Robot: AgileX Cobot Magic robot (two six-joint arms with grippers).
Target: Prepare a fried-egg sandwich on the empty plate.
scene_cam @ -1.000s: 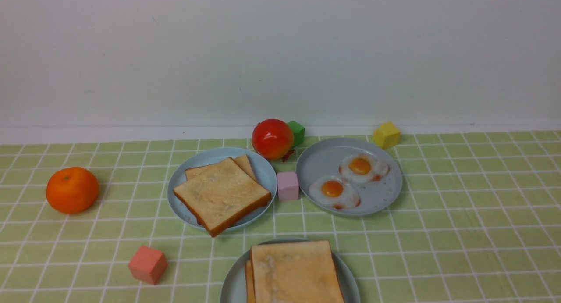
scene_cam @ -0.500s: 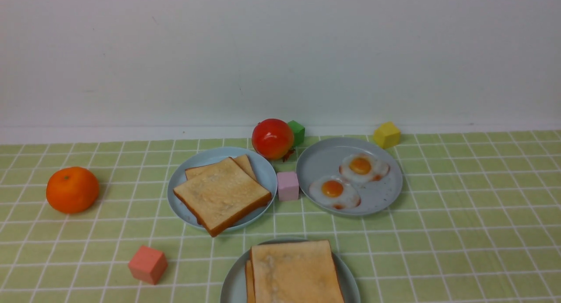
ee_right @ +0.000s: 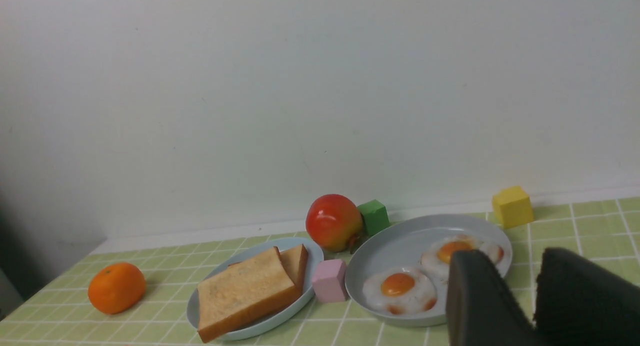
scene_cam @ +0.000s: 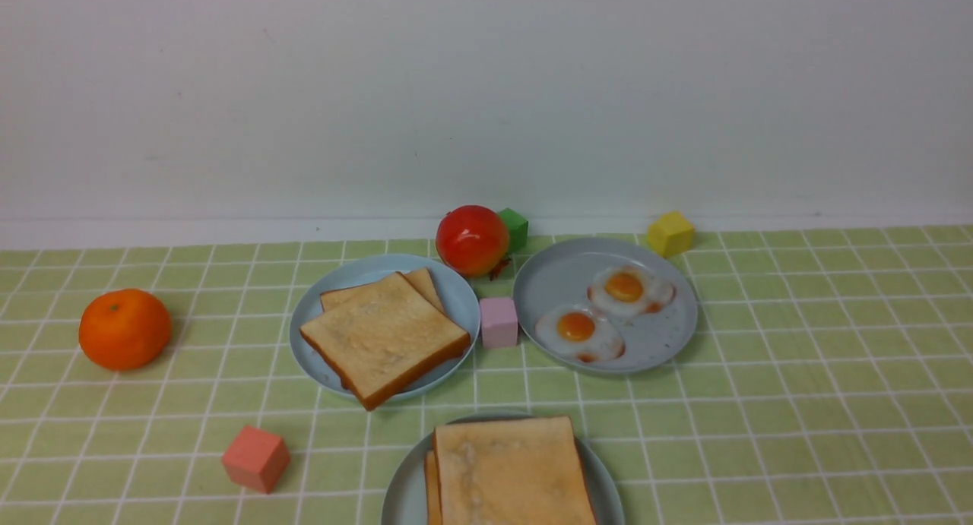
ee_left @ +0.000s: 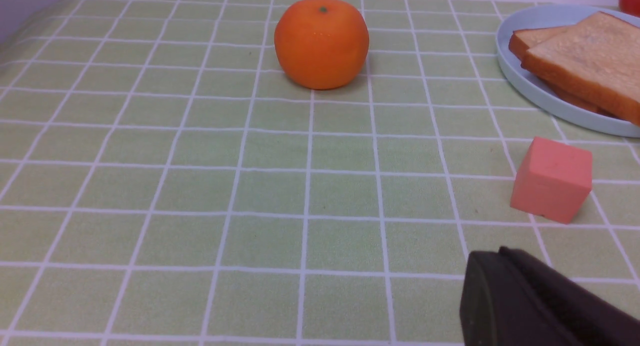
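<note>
Front view alone shows sandwich (scene_cam: 509,472) on nearest plate (scene_cam: 403,488), centre, filling hidden. Left wrist view: left gripper (ee_left: 492,266) closed, empty. Right wrist view: right gripper (ee_right: 525,271) jaws parted, nothing between them.

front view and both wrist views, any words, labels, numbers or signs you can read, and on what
None: no view shows a readable word, label, number or sign.
The pink block, green block, yellow block and coral block have blank faces.
The checked cloth and the wall are plain.
The dark specks on the egg plate are marks, not print.
</note>
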